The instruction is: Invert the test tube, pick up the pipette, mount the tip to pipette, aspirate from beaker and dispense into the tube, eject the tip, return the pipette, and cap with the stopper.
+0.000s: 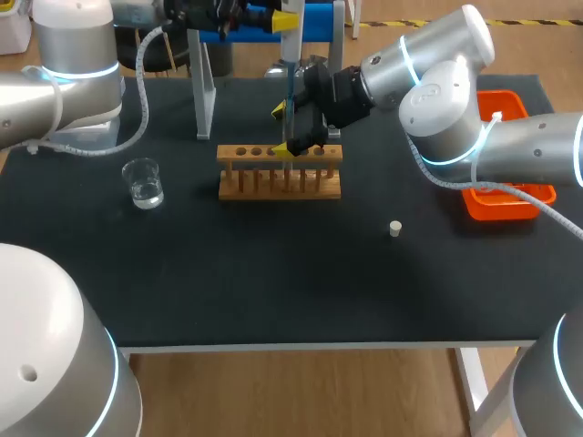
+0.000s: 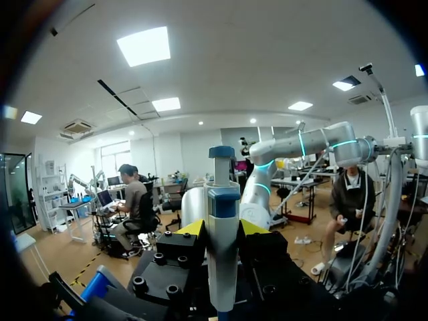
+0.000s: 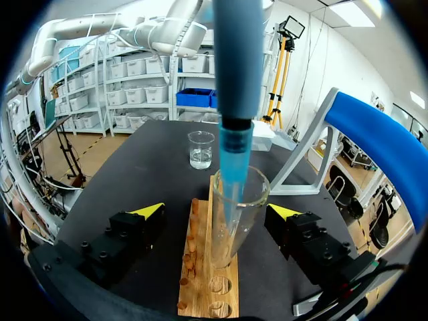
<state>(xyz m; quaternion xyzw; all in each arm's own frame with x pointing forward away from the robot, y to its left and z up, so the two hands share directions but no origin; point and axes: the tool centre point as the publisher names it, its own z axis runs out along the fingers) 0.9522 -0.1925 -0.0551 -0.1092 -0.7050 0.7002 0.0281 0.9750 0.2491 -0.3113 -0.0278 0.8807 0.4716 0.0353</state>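
Left claw point(image 2: 222, 229) pinches rigid pipette point(image 2: 223, 261) mid-barrel; right claw point(image 3: 217, 211) spread astride thin glass test tube point(image 3: 234, 224), likely fragile, so grip gently midway.

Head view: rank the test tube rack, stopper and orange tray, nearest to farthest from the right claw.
1. Test tube rack, directly under the right claw.
2. Stopper, on the table, nearer the front.
3. Orange tray, at the table's right edge.
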